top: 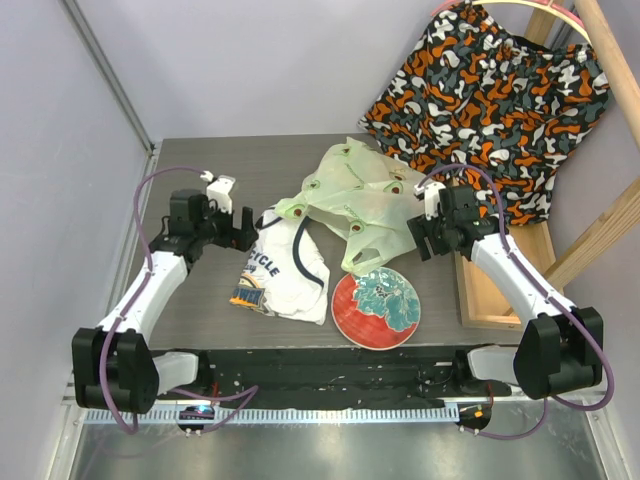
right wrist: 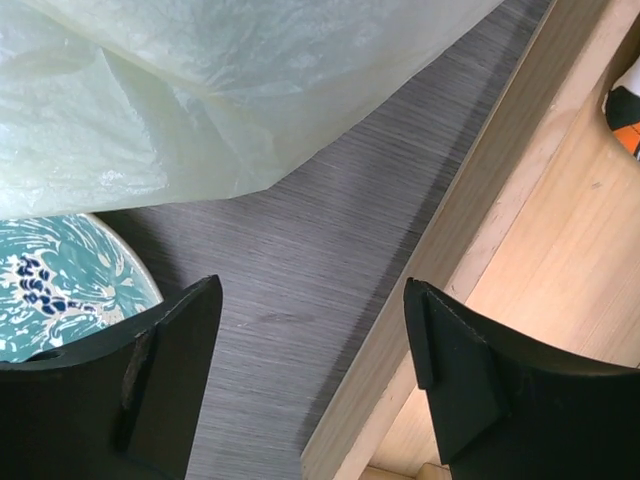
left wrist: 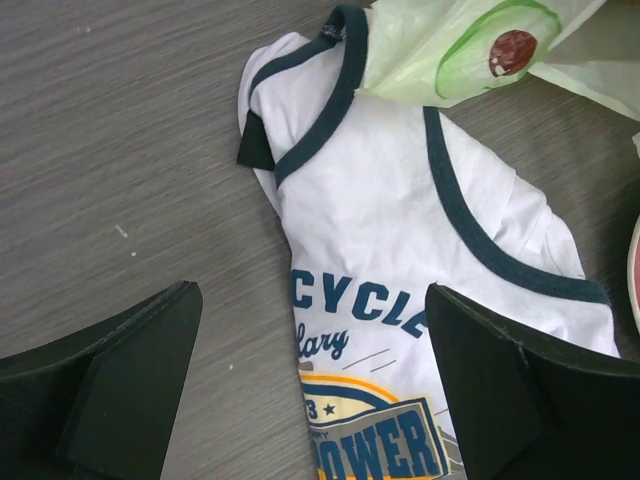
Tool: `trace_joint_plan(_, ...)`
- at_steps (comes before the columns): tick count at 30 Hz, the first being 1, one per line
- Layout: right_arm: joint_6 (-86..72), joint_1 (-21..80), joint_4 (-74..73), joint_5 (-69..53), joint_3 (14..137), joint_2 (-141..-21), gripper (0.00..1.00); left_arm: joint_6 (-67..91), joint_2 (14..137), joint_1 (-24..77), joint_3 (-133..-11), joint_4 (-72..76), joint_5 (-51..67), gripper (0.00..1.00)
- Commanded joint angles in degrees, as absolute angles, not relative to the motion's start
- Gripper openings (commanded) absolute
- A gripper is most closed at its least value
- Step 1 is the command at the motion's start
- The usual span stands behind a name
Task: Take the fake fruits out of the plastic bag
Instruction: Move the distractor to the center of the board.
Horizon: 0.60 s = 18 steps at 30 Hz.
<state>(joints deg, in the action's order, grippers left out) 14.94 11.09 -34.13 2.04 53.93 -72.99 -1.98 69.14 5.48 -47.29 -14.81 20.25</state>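
The pale-green plastic bag (top: 355,200) with avocado prints lies crumpled at the middle back of the table. A corner of it shows in the left wrist view (left wrist: 470,45) and its side fills the top of the right wrist view (right wrist: 200,90). No fake fruits are visible; any are hidden. My left gripper (top: 243,228) is open and empty, hovering at the left edge of the white T-shirt (left wrist: 420,250), left of the bag. My right gripper (top: 425,240) is open and empty, just right of the bag, above the table and the wooden frame's edge (right wrist: 470,260).
A red plate with teal pattern (top: 377,308) sits at the front, its rim partly under the bag and showing in the right wrist view (right wrist: 60,280). The white T-shirt (top: 285,270) lies left of it. A wooden rack (top: 500,290) with a patterned cloth (top: 490,90) stands at right.
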Motion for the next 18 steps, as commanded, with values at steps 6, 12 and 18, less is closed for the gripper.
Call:
trace_joint_plan(6, 23.2, 11.1, -45.0, -15.2, 59.1, -71.7, 0.88, -16.0, 73.9, 10.5, -53.8, -14.0, 24.3, 0.89)
trace_joint_plan(12, 19.5, 11.1, -46.5, -21.1, 61.8, -72.9, 0.88, -17.1, 77.2, 10.7, -59.2, -21.0, 26.8, 0.75)
trace_joint_plan(18, 18.5, 11.1, -46.4, -22.4, 64.0, -72.6, 0.88, -25.7, 75.9, 16.2, -56.6, -36.6, 32.0, 0.30)
